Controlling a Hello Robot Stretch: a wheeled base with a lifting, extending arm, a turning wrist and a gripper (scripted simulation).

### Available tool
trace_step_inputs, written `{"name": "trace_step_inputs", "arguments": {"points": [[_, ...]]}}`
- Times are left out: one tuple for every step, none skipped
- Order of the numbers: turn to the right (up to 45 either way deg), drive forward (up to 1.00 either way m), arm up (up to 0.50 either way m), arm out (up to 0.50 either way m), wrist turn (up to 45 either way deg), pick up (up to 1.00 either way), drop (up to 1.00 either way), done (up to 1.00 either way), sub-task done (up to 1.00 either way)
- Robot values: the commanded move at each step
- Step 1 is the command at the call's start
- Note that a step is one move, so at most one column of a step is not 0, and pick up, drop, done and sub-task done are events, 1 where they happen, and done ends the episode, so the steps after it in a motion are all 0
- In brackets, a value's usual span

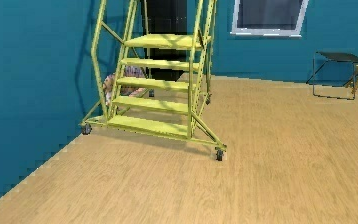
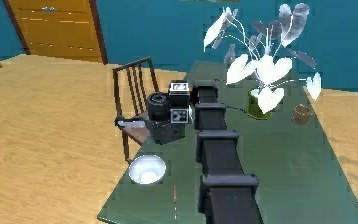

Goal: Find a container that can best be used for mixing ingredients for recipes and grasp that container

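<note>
A white round bowl (image 2: 147, 168) sits near the left edge of a dark green table (image 2: 287, 170) in the arm side view. The arm's dark bar (image 2: 219, 150) rises from the bottom edge over the table. Two white marked squares (image 2: 177, 104) stand at its far end. Left of them is the gripper (image 2: 139, 122), farther up the picture than the bowl and in front of a dark chair (image 2: 133, 84). Whether it holds anything I cannot tell.
A potted plant (image 2: 259, 72) with big white leaves and a small brown cup (image 2: 302, 113) stand on the table. A wooden door (image 2: 57, 28) lies beyond. In the forward view a yellow wheeled step ladder (image 1: 152, 90) stands by teal walls, with a small dark table (image 1: 342, 68) at the right.
</note>
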Motion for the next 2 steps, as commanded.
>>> {"name": "trace_step_inputs", "arguments": {"points": [[0.0, 0.0, -0.3, 0.0, 0.0, 0.0, 0.0, 0.0, 0.0], [0.0, 0.0, 0.0, 0.0, 0.0, 1.0, 0.0, 0.0, 0.0]]}}
